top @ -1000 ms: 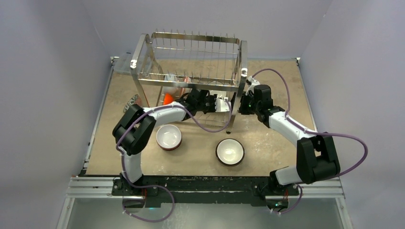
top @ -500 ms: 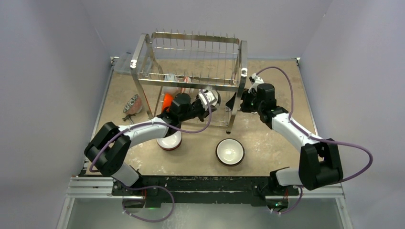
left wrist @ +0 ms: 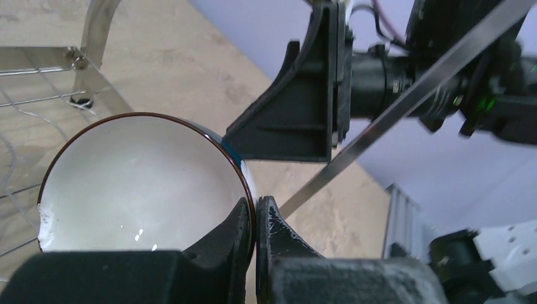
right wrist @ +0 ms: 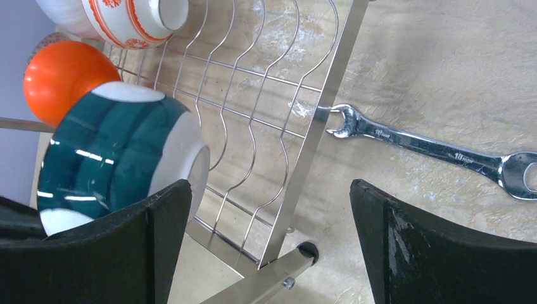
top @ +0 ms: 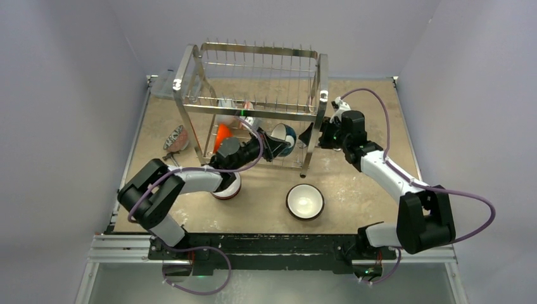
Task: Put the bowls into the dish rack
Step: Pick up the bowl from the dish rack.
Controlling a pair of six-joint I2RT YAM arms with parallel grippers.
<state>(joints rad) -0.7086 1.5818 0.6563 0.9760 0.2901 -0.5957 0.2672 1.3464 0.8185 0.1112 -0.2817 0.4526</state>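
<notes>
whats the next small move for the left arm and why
Probably lower the teal bowl onto the lower wires of the dish rack beside the orange bowl, then open. The left gripper pinches its rim, the bowl is tilted inside the rack, and the right gripper stands open.

Even, diffuse light comes from overhead, with shadows falling soft beneath the dish rack [top: 253, 112]. Glare streaks the teal bowl [right wrist: 114, 158]; the left wrist view's lower right corner smears into blur.
</notes>
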